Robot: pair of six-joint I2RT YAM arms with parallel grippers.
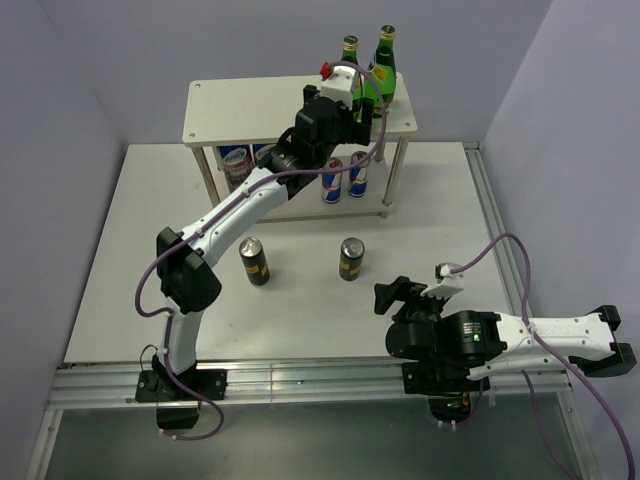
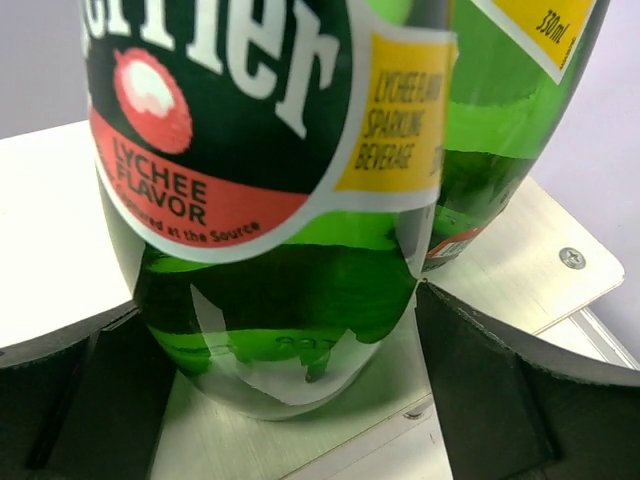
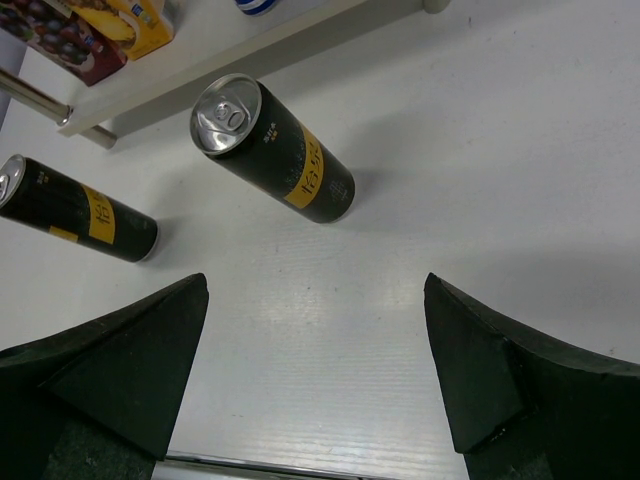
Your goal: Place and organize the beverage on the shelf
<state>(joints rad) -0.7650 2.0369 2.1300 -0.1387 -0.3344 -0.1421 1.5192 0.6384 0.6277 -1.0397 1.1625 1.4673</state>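
1. Progress looks like roughly two thirds, going by how things lie. The two blue-and-silver cans (image 1: 331, 185) stand on the lower board of the shelf (image 1: 250, 105), underneath the left fingers (image 2: 70, 400).
2. The nearer green bottle (image 2: 270, 300) is right between the left fingers, with its base already down on the shelf's top board. Both fingers stand open around the glass, so the left arm isn't pinching it yet. Grasping it is probably the step in hand.
3. The other green bottle (image 2: 500, 130) stands just beyond the nearer one, off past the right-side finger. The two look like they touch or nearly touch, and it's hard to tell which.
4. What's left is the two dark cans on the desk (image 1: 150, 250). The nearer dark can (image 3: 275, 150) is straight ahead of the right fingers (image 3: 110, 360), and the farther dark can (image 3: 75, 210) is ahead and off to their left. Both are well apart from those fingers, which are spread wide with nothing between them.
5. Everything is upright, with the long axis vertical. The bottle necks point up, the nearer bottle's label faces the left wrist camera, and the dark cans have their pull tabs on top.
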